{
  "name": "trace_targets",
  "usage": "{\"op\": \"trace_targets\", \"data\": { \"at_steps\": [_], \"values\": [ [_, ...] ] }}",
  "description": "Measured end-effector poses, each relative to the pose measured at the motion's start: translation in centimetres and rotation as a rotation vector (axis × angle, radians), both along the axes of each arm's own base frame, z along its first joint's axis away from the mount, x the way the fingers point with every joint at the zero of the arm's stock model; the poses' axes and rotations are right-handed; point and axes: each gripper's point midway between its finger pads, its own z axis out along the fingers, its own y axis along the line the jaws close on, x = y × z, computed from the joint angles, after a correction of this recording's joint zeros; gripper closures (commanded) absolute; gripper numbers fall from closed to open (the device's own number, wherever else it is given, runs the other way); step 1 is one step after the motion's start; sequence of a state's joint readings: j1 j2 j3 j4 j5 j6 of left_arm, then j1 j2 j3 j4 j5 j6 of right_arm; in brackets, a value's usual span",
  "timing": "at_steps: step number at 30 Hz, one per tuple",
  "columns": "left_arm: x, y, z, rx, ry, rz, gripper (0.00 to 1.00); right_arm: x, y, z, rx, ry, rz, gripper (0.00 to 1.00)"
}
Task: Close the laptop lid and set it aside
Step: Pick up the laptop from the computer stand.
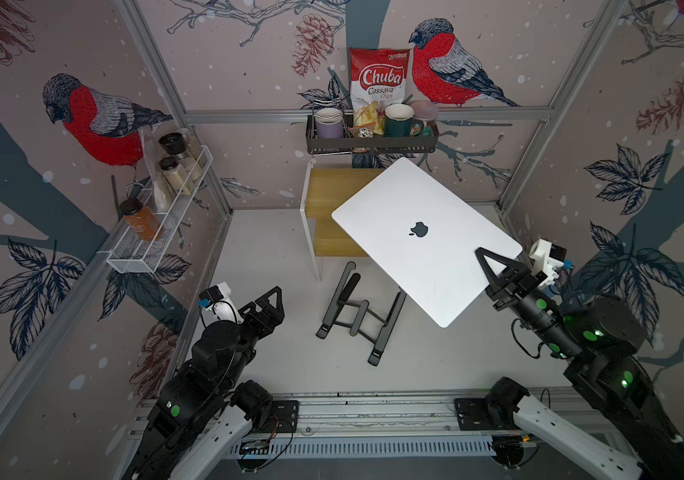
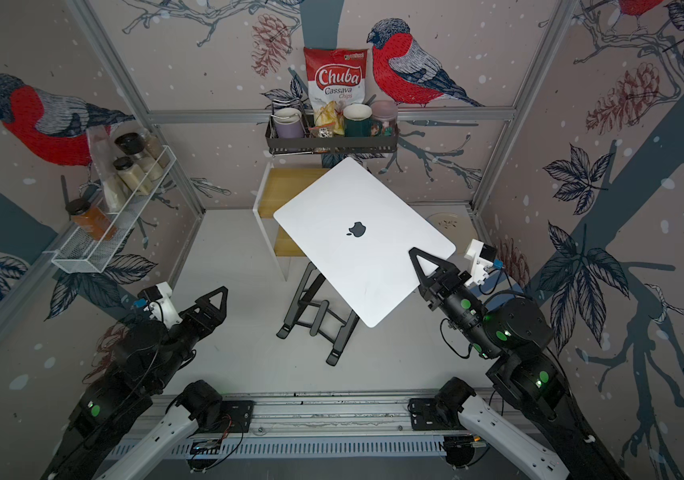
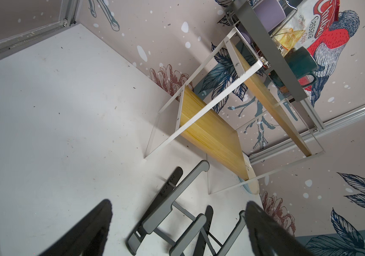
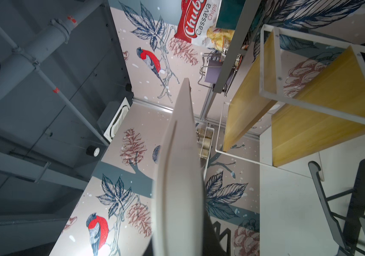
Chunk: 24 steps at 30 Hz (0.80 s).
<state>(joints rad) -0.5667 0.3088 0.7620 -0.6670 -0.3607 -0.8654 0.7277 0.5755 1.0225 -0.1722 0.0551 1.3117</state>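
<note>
Found the laptop lid (image 2: 357, 199) shut flat on its base, logo up; reckoned the closing done. Saw the laptop (image 1: 423, 257) in the air above the folding stand (image 1: 359, 316), tilted and apparently clear of it, with the right gripper (image 1: 485, 257) clenched on its edge to the stand's right. Judged the setting aside unfinished, with no resting place reached yet. Noted the left gripper (image 1: 267, 299) to the stand's left, fingers spread, grasping nothing.

Spotted a black wall basket (image 1: 373, 145) high beyond the stand, carrying a lilac mug (image 1: 329, 124), a cassava chips bag (image 1: 378, 79), a green mug (image 1: 398, 121) and a pinkish jar (image 1: 425, 111). Made out a white wire rack (image 1: 132, 259) far left of the stand, holding capped jars (image 1: 172, 168) of pale stuff plus an amber jar (image 1: 141, 220).
</note>
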Motion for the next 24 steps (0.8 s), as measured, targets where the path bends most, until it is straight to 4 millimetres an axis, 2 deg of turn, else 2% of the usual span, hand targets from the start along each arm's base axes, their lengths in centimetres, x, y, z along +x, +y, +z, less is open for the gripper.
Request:
{"op": "trace_targets", "data": {
  "at_steps": [3,5,10,14,20,24],
  "values": [
    [0.0,-0.3,0.1,-0.006,-0.001,-0.016,0.08,2.0,0.9,1.6,0.005,0.017,-0.046,1.0],
    [0.0,-0.4,0.1,-0.007,-0.001,-0.017,0.08,3.1,2.3,2.7,0.005,0.024,-0.055,1.0],
    [0.1,-0.4,0.1,-0.008,-0.002,-0.018,0.08,3.2,6.3,4.2,0.01,0.016,-0.072,1.0],
    [0.1,-0.4,0.2,-0.008,-0.004,-0.016,0.08,3.8,9.0,4.2,-0.021,0.021,-0.157,1.0],
    [0.0,-0.3,0.2,-0.009,-0.008,-0.011,0.08,6.7,8.4,3.7,0.004,0.092,-0.418,1.0],
    [-0.1,-0.2,0.3,-0.013,-0.014,-0.011,0.08,7.9,8.8,3.4,0.053,0.134,-0.508,1.0]
  ]
}}
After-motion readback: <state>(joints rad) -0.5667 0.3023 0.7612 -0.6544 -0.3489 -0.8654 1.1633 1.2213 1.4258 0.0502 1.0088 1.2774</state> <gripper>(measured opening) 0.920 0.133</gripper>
